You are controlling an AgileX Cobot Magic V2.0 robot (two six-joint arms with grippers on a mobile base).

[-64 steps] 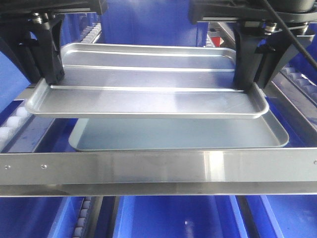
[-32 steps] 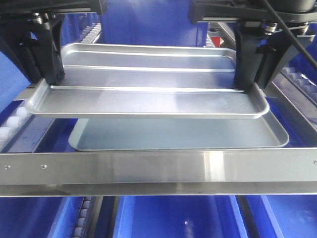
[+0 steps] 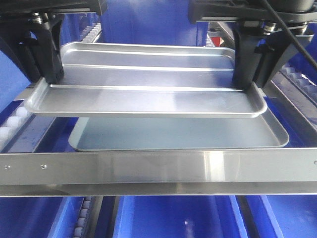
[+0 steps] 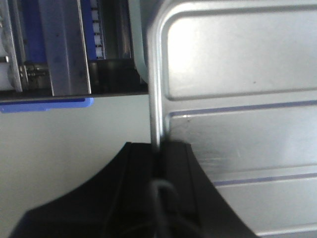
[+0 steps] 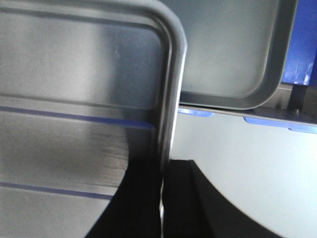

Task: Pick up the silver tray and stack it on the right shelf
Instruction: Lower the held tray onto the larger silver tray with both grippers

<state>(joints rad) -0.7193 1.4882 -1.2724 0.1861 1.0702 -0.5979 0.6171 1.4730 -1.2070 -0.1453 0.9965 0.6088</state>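
Over the dull grey tray [image 3: 178, 136] on the steel roller shelf [image 3: 148, 169], left gripper [image 3: 52, 79] and right gripper [image 3: 242, 85] jaws clench the shiny 2-ribbed steel tray [image 3: 148, 98]; best lowered level, corners aligned.

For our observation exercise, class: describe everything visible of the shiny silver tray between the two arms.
The silver tray is a shallow rectangle of shiny, steel-looking metal with a low raised rim, rounded corners and two long ribs across its floor. Empty and roughly level, it is held in the air: the left pincer clamps its left rim, the right pincer its right rim. It hangs above a larger, duller grey tray, apparently without touching it, beyond the shelf's front bar.
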